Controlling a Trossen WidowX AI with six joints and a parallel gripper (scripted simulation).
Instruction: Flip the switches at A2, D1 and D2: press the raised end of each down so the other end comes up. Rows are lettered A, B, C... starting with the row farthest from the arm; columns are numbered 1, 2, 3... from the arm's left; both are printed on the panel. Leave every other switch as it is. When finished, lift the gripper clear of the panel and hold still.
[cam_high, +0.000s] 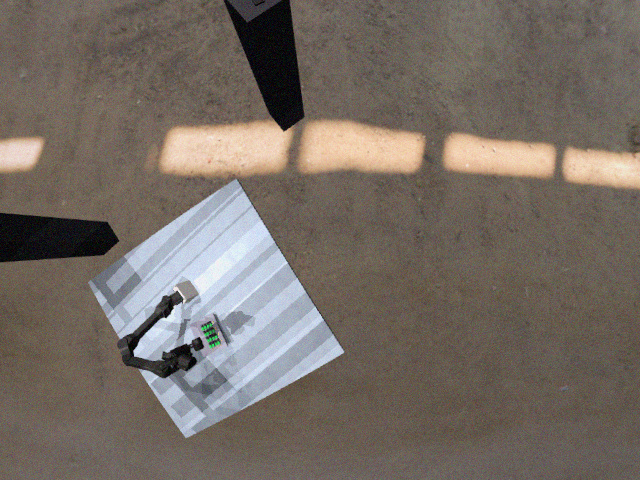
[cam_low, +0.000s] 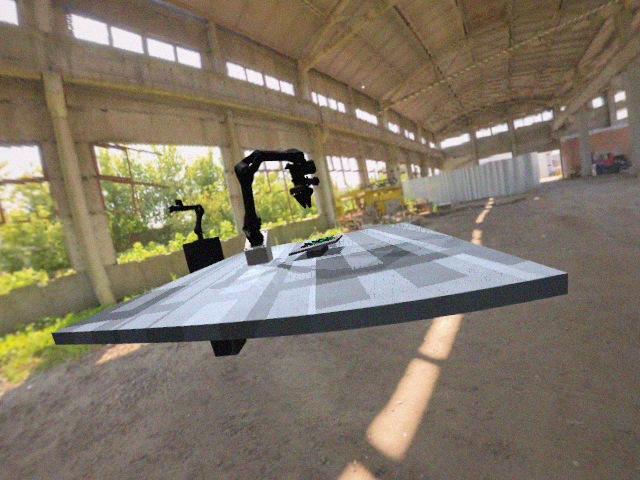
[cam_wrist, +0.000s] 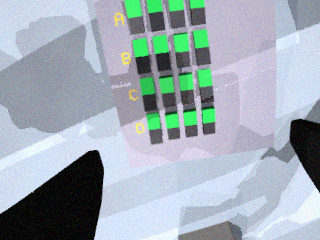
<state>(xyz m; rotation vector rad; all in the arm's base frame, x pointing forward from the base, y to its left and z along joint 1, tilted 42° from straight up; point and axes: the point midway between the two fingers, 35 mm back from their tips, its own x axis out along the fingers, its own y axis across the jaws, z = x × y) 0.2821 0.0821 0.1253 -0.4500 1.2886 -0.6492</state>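
The pale pink switch panel (cam_high: 200, 325) (cam_wrist: 250, 65) is tilted on its stand and holds rows of green and black rockers. In the wrist view, yellow letters A to D mark its left side. Switch A2 (cam_wrist: 156, 20) is at the top edge, partly cut off. Switches D1 (cam_wrist: 155, 135) and D2 (cam_wrist: 173, 132) are in the nearest row. Each shows green on the far half and black on the near half; which ends are raised is hard to tell. My gripper (cam_low: 306, 205) (cam_wrist: 197, 145) is open and empty, well above the panel, with its fingers astride its near edge.
Other rockers stand close around these three, such as B2 (cam_wrist: 161, 52) and D3 (cam_wrist: 190, 122). The arm's base (cam_high: 187, 291) (cam_low: 258, 254) stands on the patterned table (cam_high: 289, 310) (cam_low: 439, 253). A second, smaller dark arm (cam_low: 198, 219) stands on a black block beyond the table.
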